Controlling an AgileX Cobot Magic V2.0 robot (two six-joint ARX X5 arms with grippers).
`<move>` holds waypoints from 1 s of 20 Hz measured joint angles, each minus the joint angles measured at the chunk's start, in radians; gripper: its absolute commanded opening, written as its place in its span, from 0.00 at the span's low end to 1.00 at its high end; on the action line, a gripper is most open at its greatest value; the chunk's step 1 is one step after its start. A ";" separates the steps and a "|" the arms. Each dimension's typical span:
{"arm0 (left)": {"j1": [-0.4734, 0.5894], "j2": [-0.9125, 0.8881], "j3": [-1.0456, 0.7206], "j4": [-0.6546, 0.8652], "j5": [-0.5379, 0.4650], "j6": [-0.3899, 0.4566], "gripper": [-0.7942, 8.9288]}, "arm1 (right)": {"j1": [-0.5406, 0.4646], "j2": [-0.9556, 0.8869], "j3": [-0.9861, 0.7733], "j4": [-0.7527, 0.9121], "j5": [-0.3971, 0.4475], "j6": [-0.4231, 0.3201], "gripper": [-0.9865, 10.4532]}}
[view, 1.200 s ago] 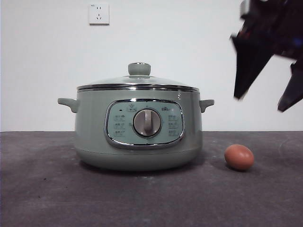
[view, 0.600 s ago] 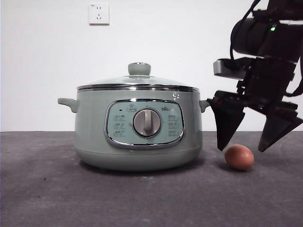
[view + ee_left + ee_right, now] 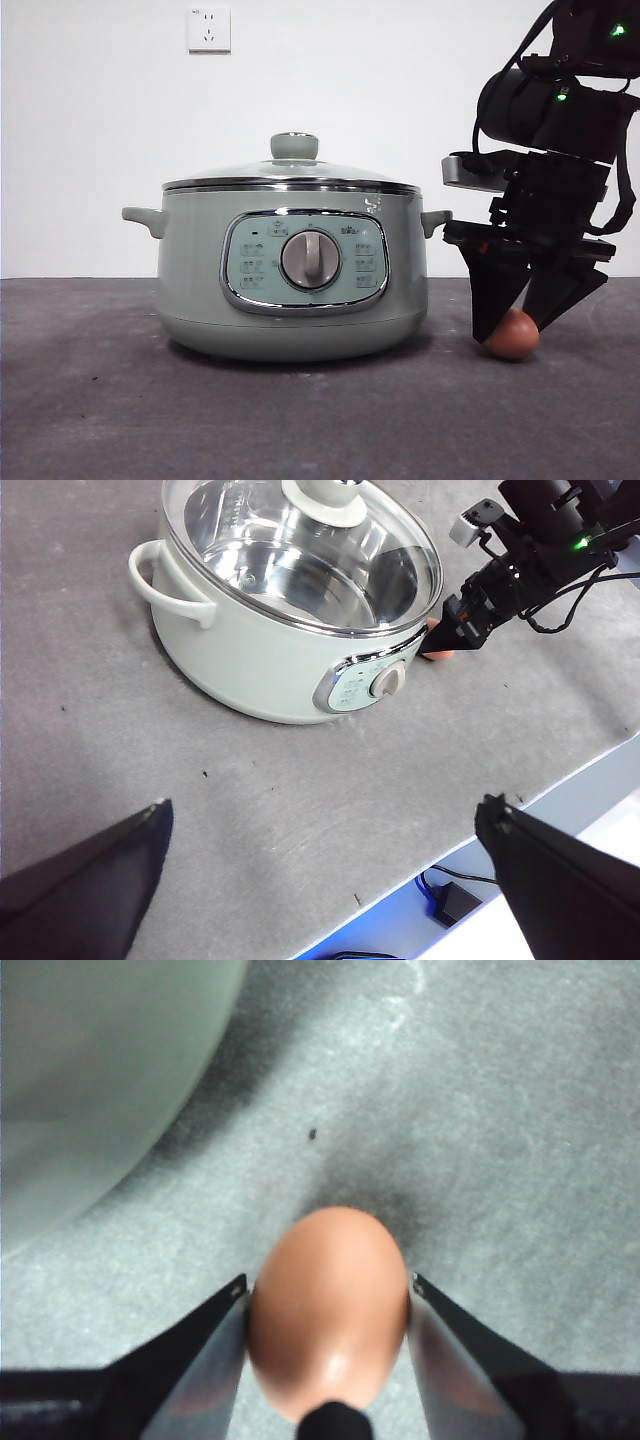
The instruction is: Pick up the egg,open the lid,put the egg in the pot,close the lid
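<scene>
The reddish-brown egg (image 3: 512, 340) lies on the grey table to the right of the pot (image 3: 290, 300). My right gripper (image 3: 513, 330) has come down over the egg, and its two jaws press the egg's sides in the right wrist view (image 3: 328, 1305). The egg still rests on the table. The glass lid (image 3: 290, 175) with its green knob (image 3: 294, 146) sits shut on the pot. My left gripper (image 3: 325, 810) is open and empty, high above the table in front of the pot (image 3: 260, 650). That view also shows the right gripper (image 3: 455, 640) beside the pot.
A white wall socket (image 3: 208, 29) is on the wall behind. The pot's wall (image 3: 90, 1080) is close beside the egg. The table's front edge (image 3: 520, 790) runs near the left gripper, with a cable (image 3: 445, 905) below it.
The right gripper came down from the upper right to the egg, and its jaws closed in from wide apart onto the egg's sides. Pot, lid and egg have not moved.
</scene>
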 measured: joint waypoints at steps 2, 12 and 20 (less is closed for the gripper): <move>0.000 0.000 0.000 0.000 0.000 0.000 0.73 | 0.000 0.000 0.002 -0.007 0.000 0.000 0.07; -0.057 0.228 0.027 0.250 -0.027 -0.019 0.73 | 0.000 -0.432 0.002 -0.236 0.001 0.031 0.07; -0.366 0.625 0.231 0.544 -0.266 -0.044 0.73 | 0.000 -0.769 0.002 -0.347 0.000 0.034 0.07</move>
